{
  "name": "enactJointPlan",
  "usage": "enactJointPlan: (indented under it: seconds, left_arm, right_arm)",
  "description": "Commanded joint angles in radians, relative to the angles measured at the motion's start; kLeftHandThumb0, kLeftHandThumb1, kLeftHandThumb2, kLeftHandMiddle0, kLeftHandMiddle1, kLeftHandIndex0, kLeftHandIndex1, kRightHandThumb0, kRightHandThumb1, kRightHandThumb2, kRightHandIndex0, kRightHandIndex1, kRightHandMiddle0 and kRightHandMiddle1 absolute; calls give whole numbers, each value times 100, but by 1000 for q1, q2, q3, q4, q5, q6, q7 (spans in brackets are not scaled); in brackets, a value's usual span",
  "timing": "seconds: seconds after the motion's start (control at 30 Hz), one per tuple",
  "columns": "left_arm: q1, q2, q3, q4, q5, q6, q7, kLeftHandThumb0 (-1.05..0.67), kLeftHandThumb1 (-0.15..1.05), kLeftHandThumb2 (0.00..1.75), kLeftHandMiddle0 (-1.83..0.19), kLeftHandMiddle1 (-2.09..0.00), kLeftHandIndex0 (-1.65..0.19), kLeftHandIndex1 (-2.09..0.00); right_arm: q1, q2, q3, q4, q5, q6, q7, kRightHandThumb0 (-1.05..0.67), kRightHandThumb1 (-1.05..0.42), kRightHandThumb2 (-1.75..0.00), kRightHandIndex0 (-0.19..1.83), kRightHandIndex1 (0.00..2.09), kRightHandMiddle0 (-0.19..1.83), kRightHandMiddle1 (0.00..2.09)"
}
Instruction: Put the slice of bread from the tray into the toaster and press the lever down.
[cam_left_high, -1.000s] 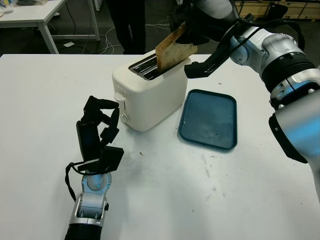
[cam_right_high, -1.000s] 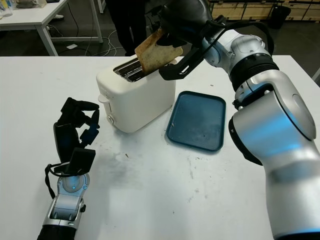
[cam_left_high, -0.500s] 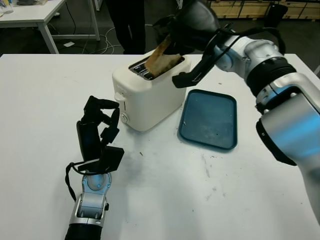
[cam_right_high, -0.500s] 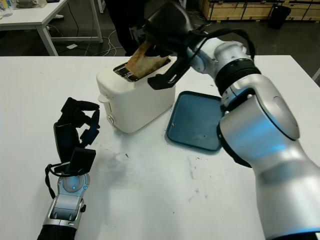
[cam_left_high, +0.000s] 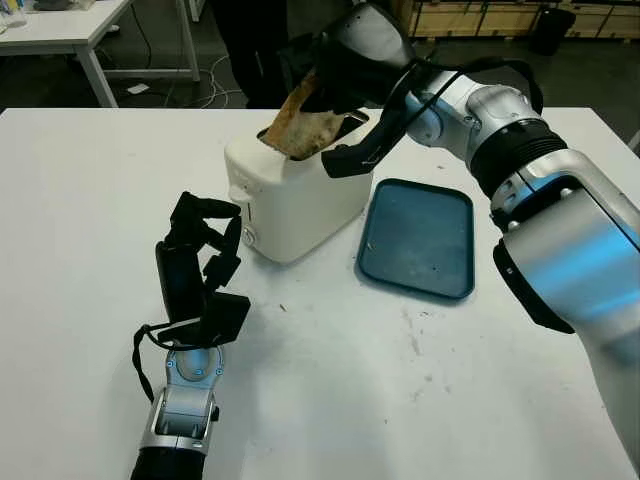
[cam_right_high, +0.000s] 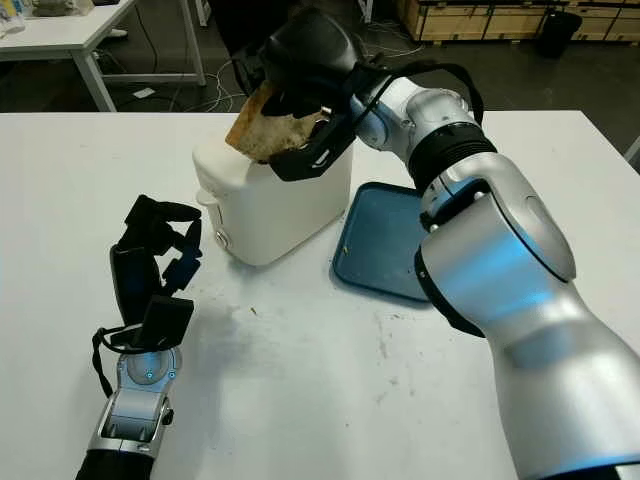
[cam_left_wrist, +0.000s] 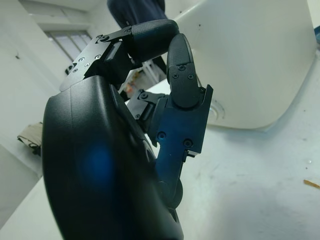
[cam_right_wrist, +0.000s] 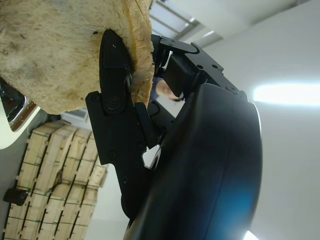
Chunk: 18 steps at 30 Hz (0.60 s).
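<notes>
The slice of bread (cam_left_high: 300, 125) is hanging tilted over the top of the white toaster (cam_left_high: 290, 195), its lower edge at or just inside the slots, though how deep it is sitting cannot be told; it is being pinched between the fingers of the right robot hand (cam_left_high: 345, 60), which is reaching in from the far right side and hovering above the toaster's top. In the right wrist view one black finger (cam_right_wrist: 117, 100) is pressing flat against the broad face of the bread. The blue tray (cam_left_high: 418, 240) is lying bare on the desk (cam_left_high: 450, 400) just beside the toaster, toward the right. The step in hand appears to be seating the slice in a slot: to do it well the robot hand probably needs to bring the slice upright and in line with the slot's length before letting go, since at this slant it may catch on the slot's rim or lie across the top. The lever, likely on the toaster's end face near the knob (cam_left_high: 247, 236), is not yet pressed. The left robot hand (cam_left_high: 200, 262) is standing near that end above the desk, fingers curled and holding nothing.
</notes>
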<state>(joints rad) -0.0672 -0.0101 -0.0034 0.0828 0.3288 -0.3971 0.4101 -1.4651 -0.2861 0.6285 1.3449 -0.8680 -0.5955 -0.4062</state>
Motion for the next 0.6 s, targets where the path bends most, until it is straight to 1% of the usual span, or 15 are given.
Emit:
enactJointPlan:
  seconds: [0.0,0.2,0.3,0.37,0.47,0.57]
  left_arm:
    - [6,-5,-2,-5,11,6,6,-50,92,39,-75,-175,-57,-159]
    - [7,-5,-2,-4,7,4,4,-49,92,38,-74,-175,-57,-159]
    - [8,-4,-1,-7,5,7,2,-49,92,39,-73,-175,-57,-159]
    - [7,-3,-1,-6,9,4,5,-48,92,38,-73,-175,-57,-159]
    - [7,-3,0,-6,7,2,5,-48,92,38,-74,-175,-57,-159]
    - [8,-2,1,-6,5,0,5,-47,92,37,-75,-175,-57,-160]
  right_arm:
    - [-8,-2,-26,-3,36,4,20,-47,-92,-41,107,175,78,175]
    - [-12,-20,-62,-3,44,44,30,-47,-92,-40,108,175,81,175]
    - [-7,-29,-83,1,63,68,60,-47,-92,-45,104,175,76,175]
    - [5,-33,-98,3,76,79,75,-47,-92,-43,101,175,74,175]
    - [31,-35,-120,5,93,84,100,-46,-92,-40,101,175,75,175]
    - [56,-36,-127,6,101,109,116,-46,-92,-41,98,175,71,173]
